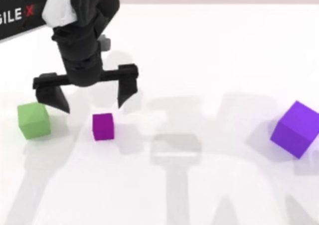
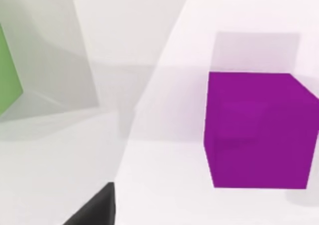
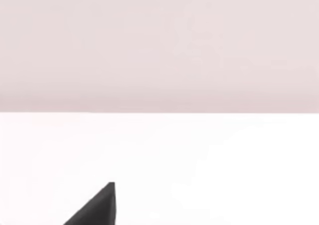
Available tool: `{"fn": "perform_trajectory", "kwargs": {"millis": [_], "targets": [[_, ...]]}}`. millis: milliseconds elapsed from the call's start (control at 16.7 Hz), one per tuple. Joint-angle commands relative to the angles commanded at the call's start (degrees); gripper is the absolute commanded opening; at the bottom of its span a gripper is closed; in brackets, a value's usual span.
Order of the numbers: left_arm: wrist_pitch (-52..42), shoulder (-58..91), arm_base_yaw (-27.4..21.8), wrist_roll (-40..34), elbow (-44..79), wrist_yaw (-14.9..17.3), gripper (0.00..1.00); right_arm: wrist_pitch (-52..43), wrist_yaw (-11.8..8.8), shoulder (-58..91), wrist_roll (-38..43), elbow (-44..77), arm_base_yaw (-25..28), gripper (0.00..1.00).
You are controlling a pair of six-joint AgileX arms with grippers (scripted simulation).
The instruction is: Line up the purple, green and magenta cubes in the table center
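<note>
My left gripper (image 1: pixel 92 98) hangs open above the table's left part, its two black fingers spread wide. The small magenta cube (image 1: pixel 103 126) sits on the white tabletop (image 1: pixel 199 75) just in front of the gap between them, untouched. The light green cube (image 1: pixel 34 120) rests beside the left finger (image 1: pixel 57 98), farther left. In the left wrist view the magenta cube (image 2: pixel 256 130) is close and the green cube (image 2: pixel 7 80) is at the picture's edge. The large purple cube (image 1: pixel 296 129) lies turned at the far right. My right gripper (image 3: pixel 142 217) is outside the top view, one fingertip (image 3: pixel 99 207) showing over bare table.
A black band with white lettering (image 1: pixel 20 13) runs along my left arm at the back left. Grey shadows of the arms (image 1: pixel 174 150) fall across the tabletop between the magenta and purple cubes.
</note>
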Motion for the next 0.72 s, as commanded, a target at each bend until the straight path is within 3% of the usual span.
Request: {"fn": "perform_trajectory", "kwargs": {"millis": [480, 720], "targets": [[0.7, 0.8, 0.1, 0.0, -0.3, 0.0, 1.00, 0.0, 0.0, 0.0, 0.0, 0.0, 0.0, 1.00], [9.2, 3.9, 0.0, 0.1, -5.3, 0.0, 1.00, 0.0, 0.0, 0.0, 0.0, 0.0, 0.0, 1.00]]}}
